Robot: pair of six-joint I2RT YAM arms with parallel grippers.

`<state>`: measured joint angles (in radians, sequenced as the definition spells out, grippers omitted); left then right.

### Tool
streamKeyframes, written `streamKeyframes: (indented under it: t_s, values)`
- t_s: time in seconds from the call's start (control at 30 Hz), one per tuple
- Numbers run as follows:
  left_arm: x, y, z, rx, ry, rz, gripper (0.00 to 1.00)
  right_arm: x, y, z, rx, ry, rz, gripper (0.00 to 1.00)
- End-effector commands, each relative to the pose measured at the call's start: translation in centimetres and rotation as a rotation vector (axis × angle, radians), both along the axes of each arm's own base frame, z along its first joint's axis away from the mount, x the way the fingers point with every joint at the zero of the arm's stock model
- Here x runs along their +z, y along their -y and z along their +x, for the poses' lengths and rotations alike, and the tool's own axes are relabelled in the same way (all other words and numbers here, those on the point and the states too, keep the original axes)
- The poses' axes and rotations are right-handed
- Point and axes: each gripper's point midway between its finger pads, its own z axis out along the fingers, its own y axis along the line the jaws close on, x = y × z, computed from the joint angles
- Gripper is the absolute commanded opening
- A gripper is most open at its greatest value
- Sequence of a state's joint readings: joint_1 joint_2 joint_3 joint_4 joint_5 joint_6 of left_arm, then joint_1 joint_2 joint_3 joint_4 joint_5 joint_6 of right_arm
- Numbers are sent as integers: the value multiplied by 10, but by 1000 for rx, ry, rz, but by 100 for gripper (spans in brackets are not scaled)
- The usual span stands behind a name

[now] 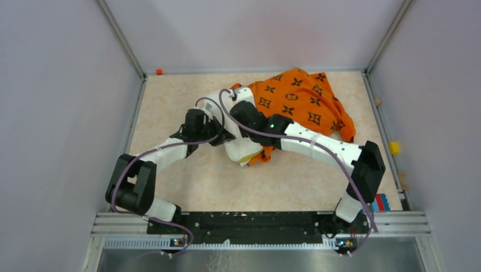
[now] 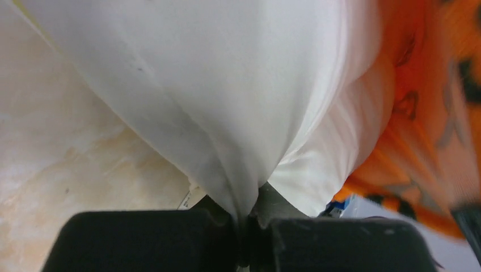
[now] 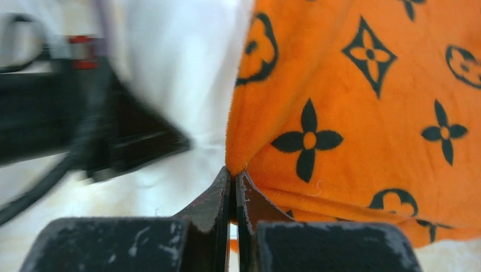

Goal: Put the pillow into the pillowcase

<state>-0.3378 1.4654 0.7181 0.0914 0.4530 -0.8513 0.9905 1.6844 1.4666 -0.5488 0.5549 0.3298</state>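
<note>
The left gripper (image 2: 249, 211) is pinching a fold of the white pillow (image 2: 227, 85), its jaws closed on the fabric, while the right gripper (image 3: 233, 180) is clamping an edge of the orange pillowcase (image 3: 368, 113). On the table (image 1: 170, 107), the pillowcase is bunching toward the far right, with the pillow showing at its near-left side.

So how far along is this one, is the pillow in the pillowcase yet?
Not yet: most of the pillow is still outside the pillowcase, and a white end with yellow trim pokes out on the near side. In hand: the left gripper is shut on pillow fabric, the right gripper on the pillowcase's edge. Left: getting the pillow covered.
</note>
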Motion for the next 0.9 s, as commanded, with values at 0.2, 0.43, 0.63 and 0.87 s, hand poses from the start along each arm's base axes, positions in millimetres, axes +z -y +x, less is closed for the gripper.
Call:
streamKeyframes:
  t_s: [0.2,0.43,0.63,0.87]
  values:
    - [65,22,30,6,147,-115,0,40,-58,-45,197,-101,251,5]
    - [41,12,-1,7,102,-106,0,55,-32,28,75,33,212,73]
    - [28,4,-13,11,81,-78,1,2,-40,75,87,19,76,77]
    - [21,-4,-15,25,71,-45,20,-58,-68,83,250,-113,74,80]
